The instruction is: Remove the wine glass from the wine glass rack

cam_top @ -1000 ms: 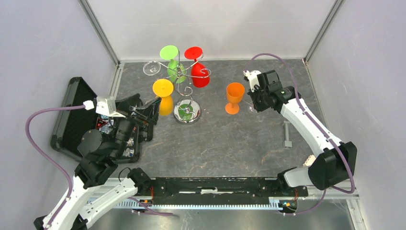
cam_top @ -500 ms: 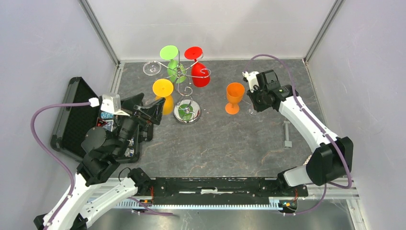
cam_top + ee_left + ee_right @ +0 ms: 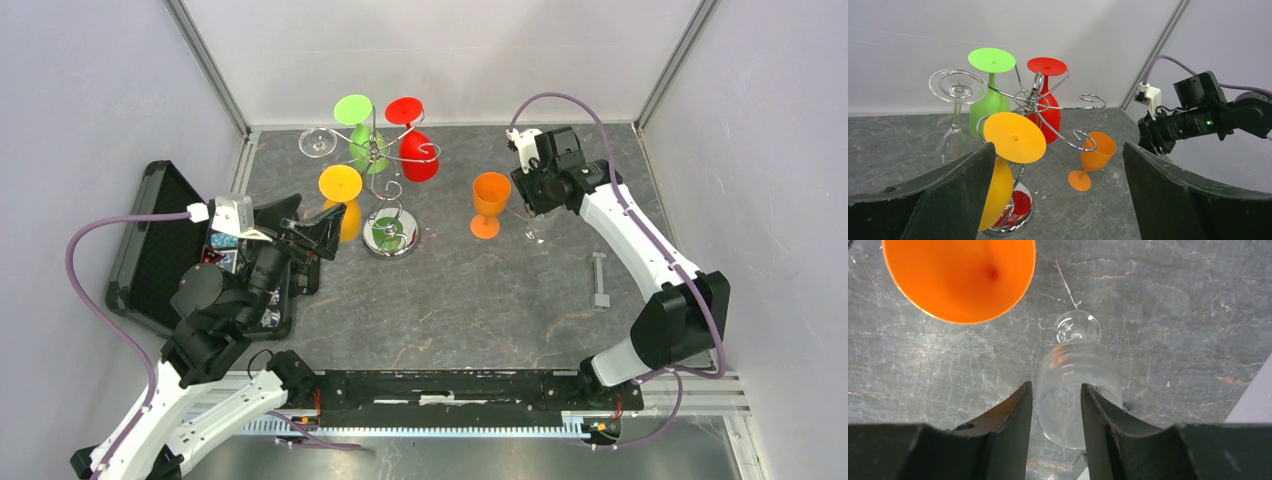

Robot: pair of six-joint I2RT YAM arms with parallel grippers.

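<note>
Nearest the arms, toward the near left of the dark stone-patterned table [image 3: 480, 300], the left gripper [image 3: 1059, 147] stands fully spread and holds nothing, its jaws aimed at the yellow plastic goblet [image 3: 1014, 137] that hangs foot-up on the silver chrome wire rack [image 3: 1033, 100]. Further out, toward the right edge, the right gripper [image 3: 1056, 386] sits partly open over the clear stemmed wine glass [image 3: 1078, 370], which stands upright on the table, off the rack. One finger is just outside the bowl and the other overlaps its middle, and a sliver of table shows beside one finger, so it does not look clamped. The orange plastic goblet [image 3: 958, 275] stands just beside it. At the far middle, the rack also carries a green goblet [image 3: 991, 60], a red goblet [image 3: 1047, 66] and another clear glass [image 3: 958, 86]. The likely trouble is the withdrawal. The jaws are only partway apart, so a sideways or tilted lift could catch the bowl's rim and topple the thin-stemmed glass into the orange goblet. On the other side, the spread left jaws could nudge the yellow goblet and rock the rack.
</note>
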